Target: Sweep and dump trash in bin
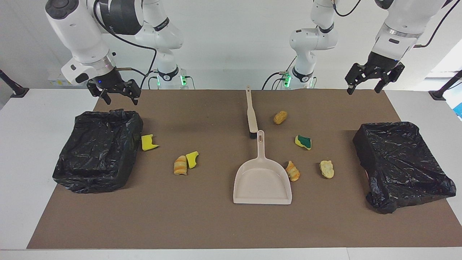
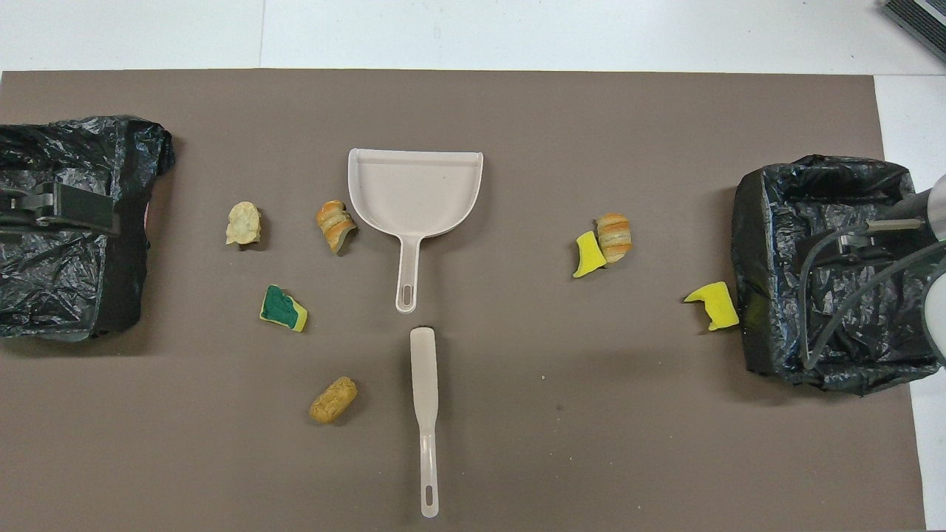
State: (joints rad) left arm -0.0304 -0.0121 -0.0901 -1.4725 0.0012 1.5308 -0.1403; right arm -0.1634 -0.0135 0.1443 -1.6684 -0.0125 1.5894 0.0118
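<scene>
Overhead, the left tool [image 1: 373,78] and right tool [image 1: 114,92] each hang wide and empty above a black-lined bin's [image 1: 97,148] middle.

Seven scraps of trash lie on the brown mat [image 1: 216,224]: three sponge pieces [image 1: 148,142] [image 1: 192,159] [image 1: 303,142], two striped croissant-like pastries [image 1: 180,165] [image 1: 292,171] and two bread chunks [image 1: 280,117] [image 1: 326,169]. Two bins lined with black bags [image 1: 97,148] [image 1: 400,162] flank one beige dustpan [image 1: 262,184] and one beige brush [image 1: 251,113]. Two robot arms stand at the table.
</scene>
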